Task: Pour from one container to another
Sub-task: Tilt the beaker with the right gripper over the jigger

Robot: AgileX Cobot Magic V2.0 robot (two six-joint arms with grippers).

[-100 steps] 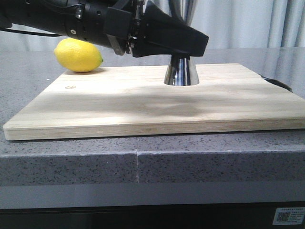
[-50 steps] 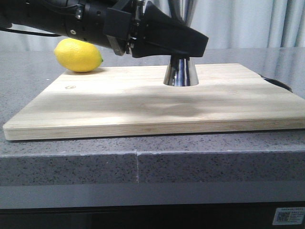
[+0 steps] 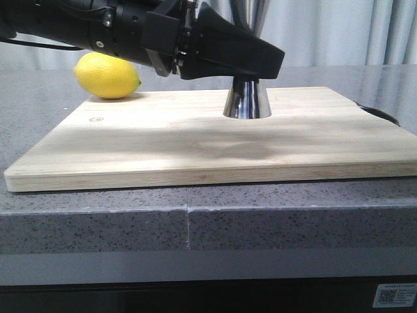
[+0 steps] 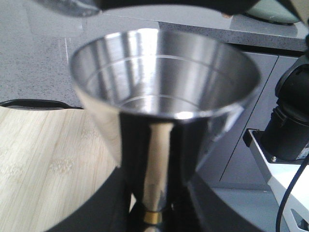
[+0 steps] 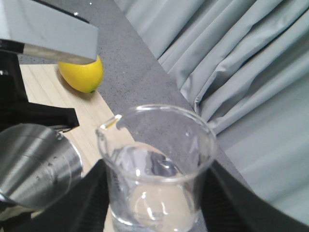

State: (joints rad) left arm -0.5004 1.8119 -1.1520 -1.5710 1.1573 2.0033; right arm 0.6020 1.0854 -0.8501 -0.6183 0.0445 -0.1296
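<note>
Jigger (image 3: 247, 99) on wooden board (image 3: 195, 140), grey countertop (image 3: 98, 225), curtains (image 3: 339, 32)

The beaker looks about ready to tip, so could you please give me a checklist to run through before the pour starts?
1. Beaker gripped: ok, the right gripper's dark fingers flank both sides.
2. Beaker upright: no, already tilted toward the jigger; whether it holds liquid: cannot tell.
3. Jigger steadied: ok, the left gripper sits at its waist, base held above the board.
4. Jigger cup clear: ok, the inside looks empty.
5. Pour lip facing the jigger: ok, the lip is on the jigger's side.
6. Beaker rim above jigger rim: cannot tell, the front view cuts both off.
7. Lemon out of the way: ok, it lies behind the board's corner.
</note>
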